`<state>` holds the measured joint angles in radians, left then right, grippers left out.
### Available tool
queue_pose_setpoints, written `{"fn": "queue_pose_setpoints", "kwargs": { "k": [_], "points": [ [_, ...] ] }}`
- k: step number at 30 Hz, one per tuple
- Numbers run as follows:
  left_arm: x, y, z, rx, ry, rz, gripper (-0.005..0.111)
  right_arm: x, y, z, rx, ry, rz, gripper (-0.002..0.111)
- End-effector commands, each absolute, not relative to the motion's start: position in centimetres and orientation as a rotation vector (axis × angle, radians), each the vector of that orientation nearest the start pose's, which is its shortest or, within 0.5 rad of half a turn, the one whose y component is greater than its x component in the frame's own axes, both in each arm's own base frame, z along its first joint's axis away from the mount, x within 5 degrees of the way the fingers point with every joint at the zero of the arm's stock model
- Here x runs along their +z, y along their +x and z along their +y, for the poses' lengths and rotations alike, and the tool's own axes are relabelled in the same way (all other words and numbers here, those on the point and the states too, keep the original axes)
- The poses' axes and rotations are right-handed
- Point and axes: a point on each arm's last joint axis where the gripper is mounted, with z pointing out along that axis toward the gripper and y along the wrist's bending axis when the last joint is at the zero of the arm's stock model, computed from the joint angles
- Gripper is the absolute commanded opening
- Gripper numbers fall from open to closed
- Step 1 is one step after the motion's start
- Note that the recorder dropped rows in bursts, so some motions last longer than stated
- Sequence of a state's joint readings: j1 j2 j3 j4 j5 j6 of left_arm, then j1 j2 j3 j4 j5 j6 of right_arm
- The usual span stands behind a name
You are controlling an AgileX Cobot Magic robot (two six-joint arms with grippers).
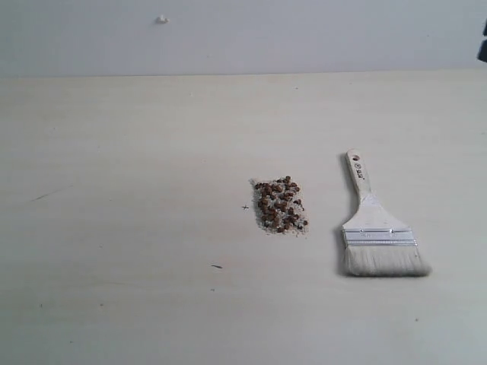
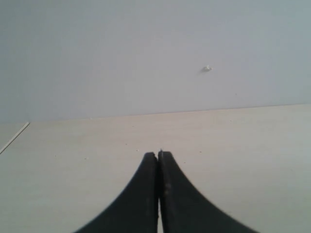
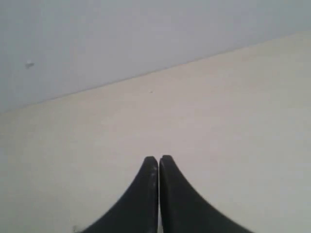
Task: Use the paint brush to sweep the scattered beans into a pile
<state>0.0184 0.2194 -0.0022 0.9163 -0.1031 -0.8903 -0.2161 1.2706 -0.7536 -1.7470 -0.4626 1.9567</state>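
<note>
Black fingers (image 2: 138,199) of the left gripper (image 2: 158,156) are filling the lower edge of the left wrist view, pressed together with only a hairline seam between them and holding nothing. Beyond their tips, pale worktop (image 2: 233,145) is stretching away to a plain grey-white wall (image 2: 121,48). The right gripper (image 3: 159,159) is showing the same pose in the right wrist view: both dark fingers (image 3: 182,204) are closed tip to tip, gripping nothing, and are pointing across bare worktop toward the wall.

In the exterior view, the beans (image 1: 283,199) are sitting gathered in the pile (image 1: 280,207) near the middle of the worktop (image 1: 122,228), a small reddish-brown clump mixed with whitish grains. The paint brush (image 1: 378,228) is lying flat to the right of the pile, near it but not touching. Its off-white bristles (image 1: 383,261) are facing the camera, the silver band (image 1: 380,237) is sitting just behind them, and the pale wooden handle (image 1: 358,179) is pointing away toward the wall.

A tiny cross-shaped mark (image 1: 245,207) is showing just left of the pile, and a short dark fleck (image 1: 217,266) is lying nearer the camera. A small white bump (image 1: 162,20) is sticking out of the wall. A dark shape (image 1: 484,42) is cutting in at the upper right edge; what it is cannot be told.
</note>
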Motion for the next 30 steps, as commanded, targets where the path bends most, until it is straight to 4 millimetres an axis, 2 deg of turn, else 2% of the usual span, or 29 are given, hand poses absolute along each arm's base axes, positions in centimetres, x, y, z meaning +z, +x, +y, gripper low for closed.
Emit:
{"fn": "queue_pose_setpoints", "kwargs": {
  "k": [1,3,4,5,6,10,17,24,30],
  "points": [
    [20.5,7.5,-0.6,-0.035,0.063,1.634,0.0,27.8,18.6,-2.2,0.18,0.251,1.919,0.0],
    [20.5,7.5,-0.6,-0.035,0.063,1.634,0.0,27.4,15.9,-1.9,0.155,0.264,1.864,0.0],
    [20.5,7.5,-0.6,-0.035,0.063,1.634,0.0,27.0,13.8,-1.4,0.159,0.256,1.81,0.0],
    [20.5,7.5,-0.6,-0.035,0.063,1.634,0.0,27.0,13.1,-1.1,0.164,0.243,1.787,0.0],
    [20.5,7.5,-0.6,-0.035,0.063,1.634,0.0,27.5,11.3,-0.7,0.164,0.218,1.701,0.0],
    [20.5,7.5,-0.6,-0.035,0.063,1.634,0.0,29.3,8.4,0.0,0.151,0.168,1.527,0.0],
    [20.5,7.5,-0.6,-0.035,0.063,1.634,0.0,30.1,6.5,0.4,0.139,0.138,1.418,0.0],
    [20.5,7.5,-0.6,-0.035,0.063,1.634,0.0,30.3,6.0,0.6,0.142,0.128,1.393,0.0],
    [20.5,7.5,-0.6,-0.035,0.063,1.634,0.0,30.8,4.1,1.2,0.123,0.015,1.295,0.0]
  ]
}}
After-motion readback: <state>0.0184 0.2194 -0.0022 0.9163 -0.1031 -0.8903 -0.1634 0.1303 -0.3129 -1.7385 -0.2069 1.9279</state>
